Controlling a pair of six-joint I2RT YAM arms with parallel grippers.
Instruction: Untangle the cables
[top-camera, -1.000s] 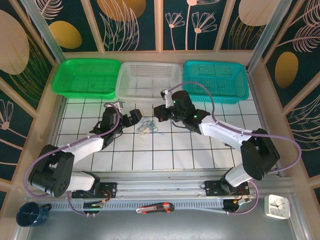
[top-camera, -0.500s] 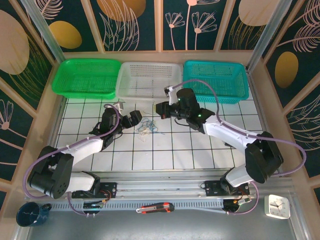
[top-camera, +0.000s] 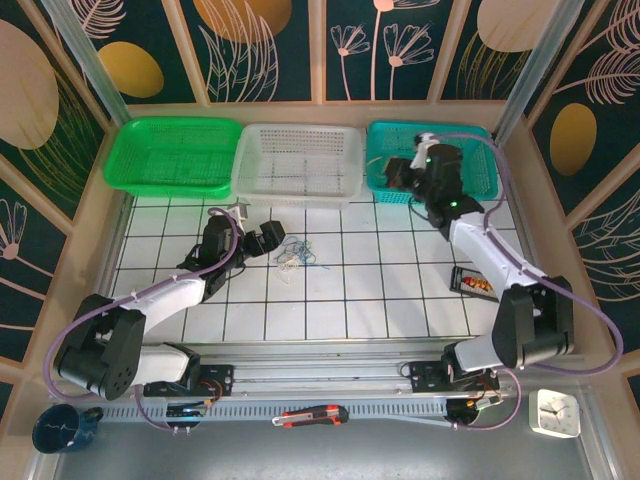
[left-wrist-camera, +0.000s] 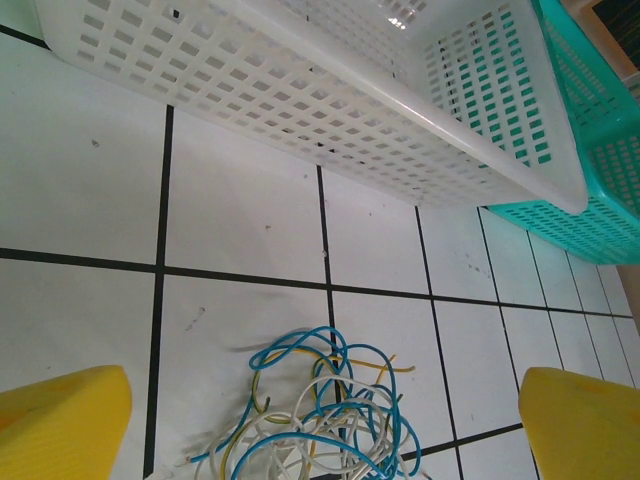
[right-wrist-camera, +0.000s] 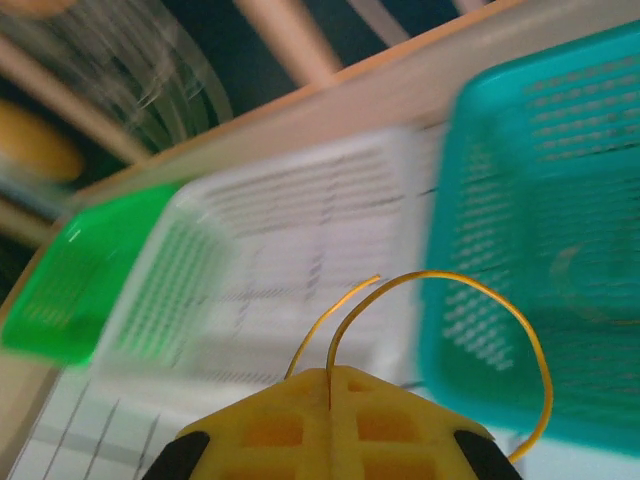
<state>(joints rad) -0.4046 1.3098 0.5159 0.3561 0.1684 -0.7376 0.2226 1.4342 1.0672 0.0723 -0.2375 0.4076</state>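
White tiled table (top-camera: 380, 300) carries tangled cables (top-camera: 292, 255) amid dark leaf-patterned walls (top-camera: 280, 70).

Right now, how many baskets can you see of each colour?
green basket: 1
white basket: 1
teal basket: 1
Total: 3 baskets

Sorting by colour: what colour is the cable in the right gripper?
Yellow-orange cable, clearest in the right wrist view.
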